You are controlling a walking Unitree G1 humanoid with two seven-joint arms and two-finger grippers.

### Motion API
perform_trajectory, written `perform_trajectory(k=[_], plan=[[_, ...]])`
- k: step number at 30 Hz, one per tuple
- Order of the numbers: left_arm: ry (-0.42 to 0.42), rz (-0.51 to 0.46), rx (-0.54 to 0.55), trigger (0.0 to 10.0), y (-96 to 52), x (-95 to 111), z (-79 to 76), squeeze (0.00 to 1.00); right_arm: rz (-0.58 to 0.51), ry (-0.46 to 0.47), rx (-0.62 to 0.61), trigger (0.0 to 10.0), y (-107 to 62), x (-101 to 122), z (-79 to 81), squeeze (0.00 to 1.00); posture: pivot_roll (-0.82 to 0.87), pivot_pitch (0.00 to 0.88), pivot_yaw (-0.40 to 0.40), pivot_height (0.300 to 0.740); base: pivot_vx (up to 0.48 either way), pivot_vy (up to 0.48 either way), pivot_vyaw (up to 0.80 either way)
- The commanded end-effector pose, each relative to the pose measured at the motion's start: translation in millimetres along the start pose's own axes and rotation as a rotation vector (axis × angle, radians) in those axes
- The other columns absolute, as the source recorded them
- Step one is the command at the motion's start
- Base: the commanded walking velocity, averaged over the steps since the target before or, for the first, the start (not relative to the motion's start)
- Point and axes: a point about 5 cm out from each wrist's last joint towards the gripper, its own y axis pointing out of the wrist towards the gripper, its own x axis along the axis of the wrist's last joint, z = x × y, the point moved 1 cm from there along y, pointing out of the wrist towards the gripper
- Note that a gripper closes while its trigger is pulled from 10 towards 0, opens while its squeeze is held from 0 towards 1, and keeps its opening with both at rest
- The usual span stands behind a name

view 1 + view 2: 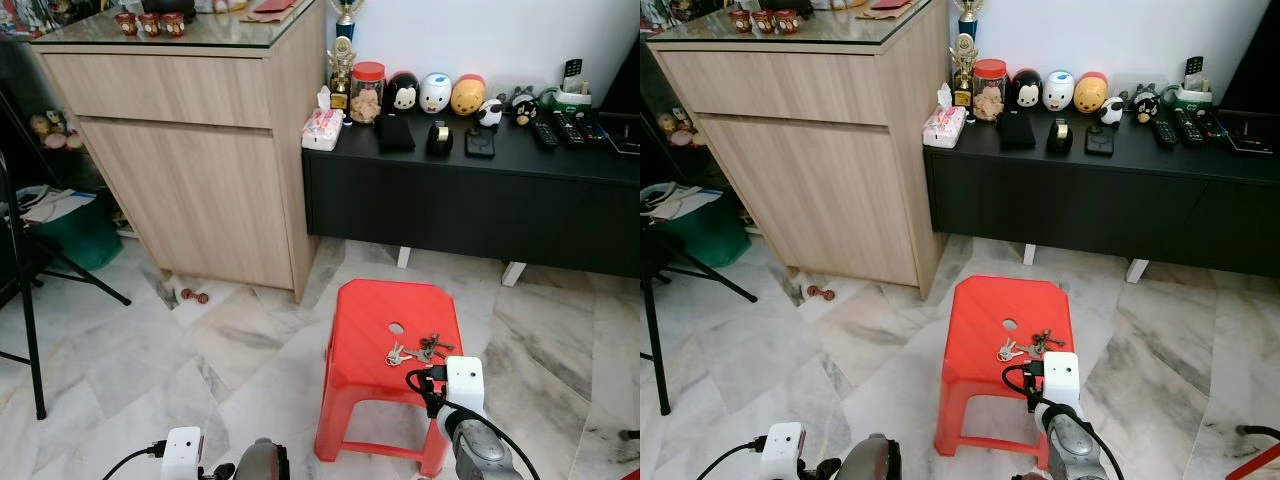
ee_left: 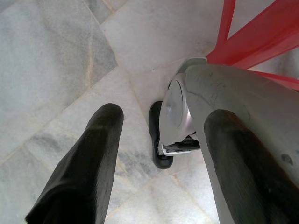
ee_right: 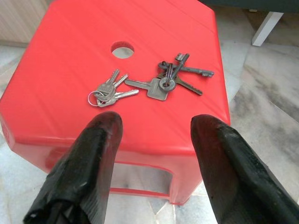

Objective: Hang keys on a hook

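Keys (image 1: 432, 346) on a red stool (image 1: 370, 310), right gripper (image 3: 154, 163) spread wide just short of them.

Left eye view: the darker metal bunch and a smaller silver bunch (image 1: 397, 354) lie near the stool's front edge, toward its right corner, beside a round hole in the glossy plastic seat; a clear jar (image 1: 366, 92) with a red lid, holding pale snacks, stands on the black sideboard (image 1: 470, 160).
Left wrist view: the left gripper (image 2: 159, 158) hangs wide apart over veined marble floor (image 2: 56, 60).
Right wrist view: both bunches lie flat beyond the matte black fingertips (image 3: 105, 128), apart from them, a strip of bare seat between.
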Motion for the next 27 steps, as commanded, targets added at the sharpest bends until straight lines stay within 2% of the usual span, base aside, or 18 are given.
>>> perform_trajectory(k=[1,10,14,27], plan=[[-0.017,0.006,0.010,10.0,-1.2,-3.8,2.3,0.00,0.006,0.020,-0.002,10.0,-0.2,-1.2,-0.6,0.00,0.03,0.047,0.023,0.645,0.000,0.000,0.00],[-0.017,0.008,0.009,10.0,-1.2,-3.9,2.3,0.00,-0.008,-0.011,0.012,10.0,-0.2,0.9,-1.4,0.00,0.03,0.048,0.022,0.645,0.201,0.000,0.00],[-0.016,0.008,0.008,10.0,-1.2,-3.8,2.1,0.00,-0.017,-0.009,0.014,10.0,0.1,2.1,1.2,0.00,0.03,0.048,0.022,0.645,0.293,0.000,0.80],[-0.011,0.011,0.005,10.0,-1.1,-3.8,2.0,0.00,-0.014,0.013,0.009,10.0,-0.2,0.8,2.5,0.00,0.03,0.049,0.022,0.645,0.303,0.000,0.00]])
